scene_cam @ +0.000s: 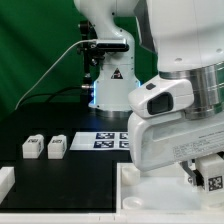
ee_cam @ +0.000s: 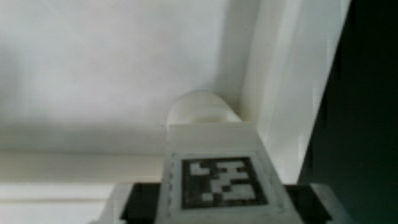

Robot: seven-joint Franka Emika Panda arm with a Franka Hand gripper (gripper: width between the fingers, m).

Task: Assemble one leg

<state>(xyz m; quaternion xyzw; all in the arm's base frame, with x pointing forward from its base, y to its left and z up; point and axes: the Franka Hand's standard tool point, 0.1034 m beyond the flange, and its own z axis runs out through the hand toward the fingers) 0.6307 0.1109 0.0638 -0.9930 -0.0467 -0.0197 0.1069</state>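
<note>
Black table: legs, marker board

A: Backdrop?
B: Green cloth hangs behind everything and fills the exterior view's left. It's flat, with faint folds. Toward the exterior view's right, the gaps behind go near black.
A: Surface?
B: Black table, matte and plain. The marker board lies flat on it toward the back, tags up.
A: Anything else back there?
B: A thin pale cable slants across in front of the cloth.
A: Light?
B: Soft and even. The cloth is evenly lit and the table stays dark.
A: Wrist view?
B: A white block with a marker tag, and a dark strip beside the pale surfaces, too blurred to name.
</note>
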